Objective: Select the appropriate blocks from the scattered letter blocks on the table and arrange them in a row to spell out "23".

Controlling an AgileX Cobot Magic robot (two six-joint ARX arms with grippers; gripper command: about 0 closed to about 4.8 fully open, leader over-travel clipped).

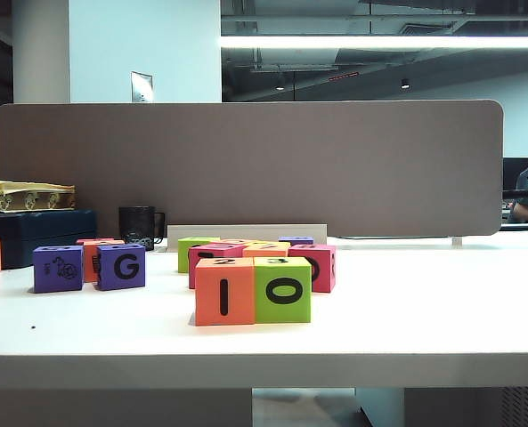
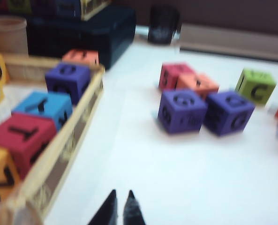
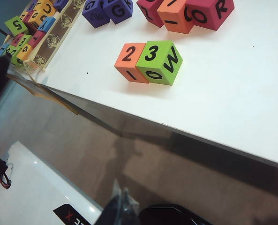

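Two touching blocks point(image 3: 149, 62), well apart from right tool point(image 3: 121, 206).

Orange "2" block point(image 3: 128, 60) touches green "3" block point(image 3: 160, 60) on table point(image 3: 232, 84).

I count two blocks in the front row, one orange block point(image 1: 223, 292) and one green block point(image 1: 282, 290), plus two purple blocks point(image 1: 121, 266) side by side off to the left. Behind the front pair I can confirm two pink blocks point(image 1: 321, 267), but the rest of that cluster overlaps too much to count. I also see one black mug point(image 1: 139, 225) and one wooden tray point(image 2: 82, 117) holding at least six more blocks.
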